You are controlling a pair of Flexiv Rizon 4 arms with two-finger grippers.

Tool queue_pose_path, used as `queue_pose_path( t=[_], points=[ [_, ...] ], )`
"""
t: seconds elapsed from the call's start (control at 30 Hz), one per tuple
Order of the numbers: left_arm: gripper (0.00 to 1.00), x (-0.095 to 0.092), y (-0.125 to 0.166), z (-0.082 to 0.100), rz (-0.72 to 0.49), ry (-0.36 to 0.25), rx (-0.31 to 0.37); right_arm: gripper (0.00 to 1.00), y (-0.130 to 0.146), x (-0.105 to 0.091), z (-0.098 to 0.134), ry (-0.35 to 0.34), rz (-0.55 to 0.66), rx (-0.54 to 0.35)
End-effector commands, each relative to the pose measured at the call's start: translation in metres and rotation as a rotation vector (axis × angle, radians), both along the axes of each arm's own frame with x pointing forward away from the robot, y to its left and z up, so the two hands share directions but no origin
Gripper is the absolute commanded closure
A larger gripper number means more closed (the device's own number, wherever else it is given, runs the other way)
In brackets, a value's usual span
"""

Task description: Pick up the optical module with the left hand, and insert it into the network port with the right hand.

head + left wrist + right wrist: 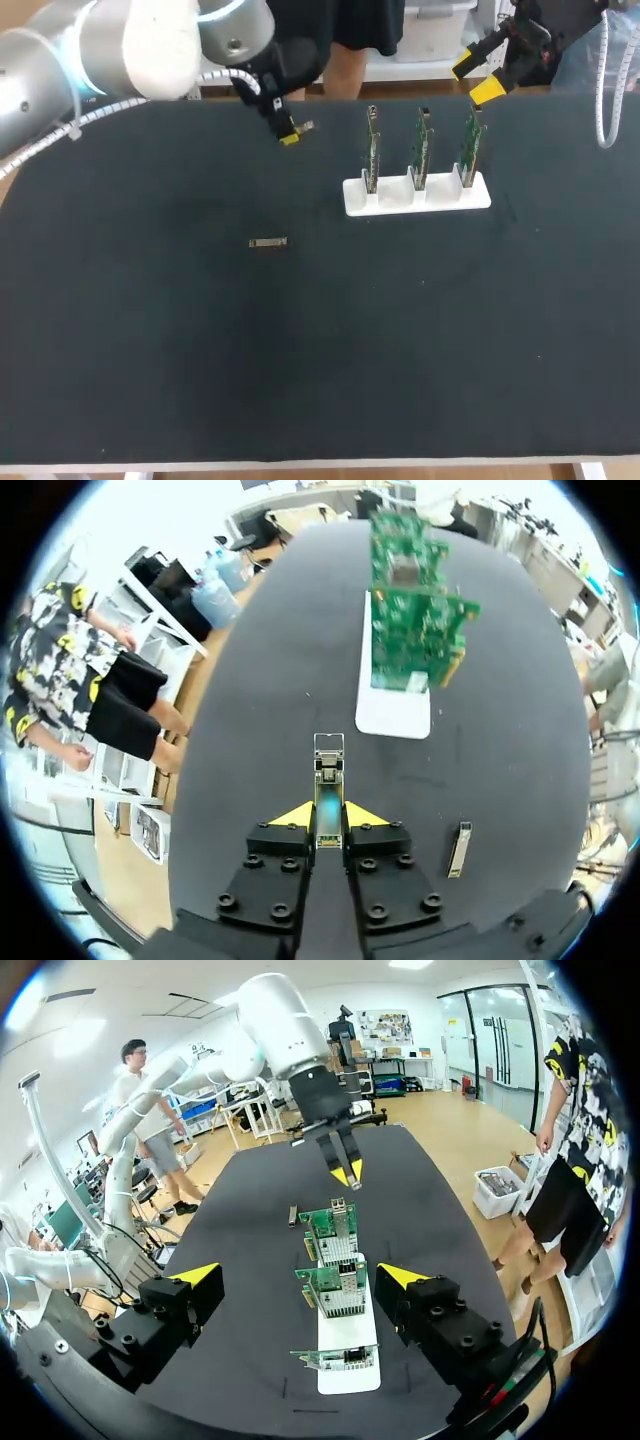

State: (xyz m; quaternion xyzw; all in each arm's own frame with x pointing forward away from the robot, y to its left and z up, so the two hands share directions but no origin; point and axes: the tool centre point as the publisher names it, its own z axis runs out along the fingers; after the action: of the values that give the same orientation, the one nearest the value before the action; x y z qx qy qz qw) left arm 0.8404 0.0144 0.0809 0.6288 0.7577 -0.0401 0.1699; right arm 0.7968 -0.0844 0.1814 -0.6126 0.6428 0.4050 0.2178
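Pickup done, handover to the right gripper (300,1275) not yet made.
Fingers of the left gripper (328,815) pinch a slim metal optical module (328,770) above the far edge of the black bench (200,350), left of the white slotted holder (416,196) carrying three upright green network cards (421,150). The right gripper hangs over the holder's far right end, fingers spread wide, empty. Next, I judge, the two must meet for a transfer; open room lies between them along the far edge. A second metal module (268,243) lies mid-bench, well apart.
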Motion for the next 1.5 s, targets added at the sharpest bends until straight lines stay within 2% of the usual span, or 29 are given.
queue_pose_path(
  t=[0.03, 0.2, 0.33, 0.5, 0.93, 1.07, 1.33, 1.5],
  points=[
    [1.0, -0.007, 0.009, 0.008, 0.02, -0.05, -0.084, 0.0, -0.001, 0.008, 0.001, 0.293, 0.372, 0.072],
    [1.0, -0.005, 0.007, 0.019, 0.036, -0.071, -0.15, 0.0, -0.001, 0.008, 0.001, 0.293, 0.372, 0.072],
    [1.0, -0.003, 0.001, 0.033, 0.039, -0.089, -0.252, 0.0, -0.001, 0.008, 0.001, 0.293, 0.372, 0.072],
    [1.0, 0.003, -0.008, 0.053, 0.05, -0.112, -0.415, 0.0, -0.001, 0.008, 0.001, 0.293, 0.372, 0.072],
    [1.0, 0.013, -0.027, 0.093, 0.017, -0.14, -0.693, 0.0, -0.001, 0.008, 0.001, 0.293, 0.372, 0.072],
    [1.0, 0.015, -0.037, 0.098, 0.002, -0.115, -0.761, 0.0, -0.001, 0.008, 0.001, 0.293, 0.372, 0.072],
    [1.0, 0.017, -0.06, 0.106, -0.022, -0.042, -0.964, 0.0, -0.001, 0.008, 0.001, 0.293, 0.372, 0.072],
    [1.0, 0.018, -0.075, 0.113, -0.063, -0.029, -1.004, 0.0, -0.001, 0.008, 0.001, 0.293, 0.372, 0.072]
  ],
)
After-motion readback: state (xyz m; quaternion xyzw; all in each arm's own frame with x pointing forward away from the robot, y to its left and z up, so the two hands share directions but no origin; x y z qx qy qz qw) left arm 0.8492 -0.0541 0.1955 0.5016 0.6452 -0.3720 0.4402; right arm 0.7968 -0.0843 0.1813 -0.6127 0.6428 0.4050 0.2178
